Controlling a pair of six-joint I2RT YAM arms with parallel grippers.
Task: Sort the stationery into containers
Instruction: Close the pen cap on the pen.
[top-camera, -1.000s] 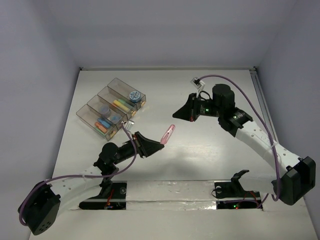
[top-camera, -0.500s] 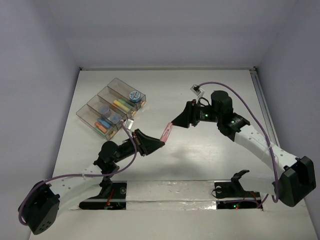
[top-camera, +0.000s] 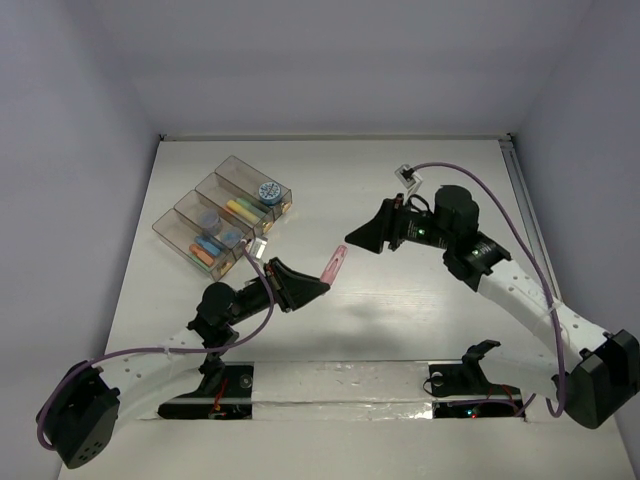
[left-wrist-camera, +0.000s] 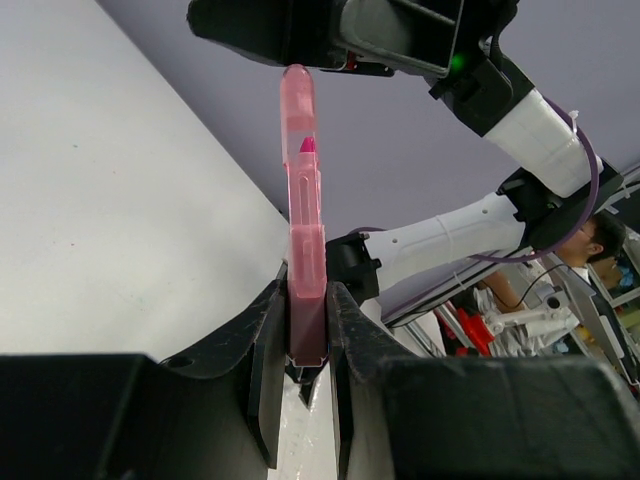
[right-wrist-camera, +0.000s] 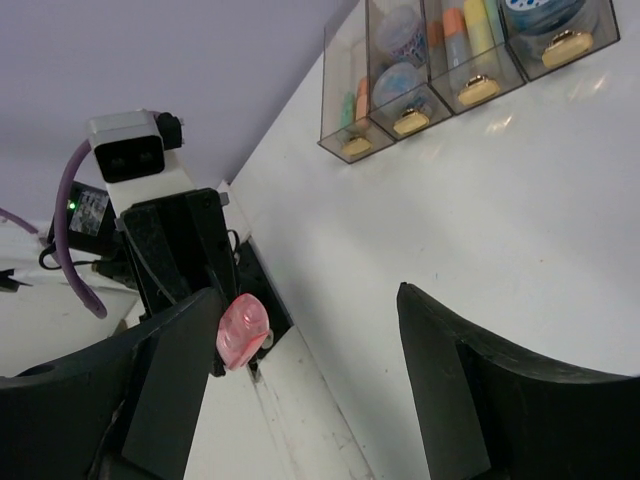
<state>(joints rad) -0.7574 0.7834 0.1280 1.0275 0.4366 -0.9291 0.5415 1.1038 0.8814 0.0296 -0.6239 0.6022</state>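
**White counter, lavender walls: pink pen clamped in left tool, right tool open**

White counter lay between pale lavender walls, with both arms bolted at its 6 o'clock edge.

1. Containers. The containers, a joined row of four smoky clear boxes, stood at 10 o'clock on the counter, the row running on a diagonal. The right wrist view showed a brass clasp on the front of each box. The farthest box held a round blue patterned roll. The next held a yellow pen, and the third a bluish roll. The nearest held an orange pen with blue items beside it.

2. Pink pen. The pink pen was held off the counter near its centre, well apart from the containers, which lay at 10 o'clock from it. It was tilted, its lower end toward 7 o'clock.

3. Left tool. The left tool was closed on the pen's lower end. The left wrist view showed both fingers pressed against the sides of the translucent barrel, with a darker pink core visible higher up inside it.

4. Right tool. The right tool stood at 1 o'clock of the pen, its jaws spread wide and gripping nothing. In the right wrist view the pen's free end sat just beside one finger. Whether the two touched could not be told.
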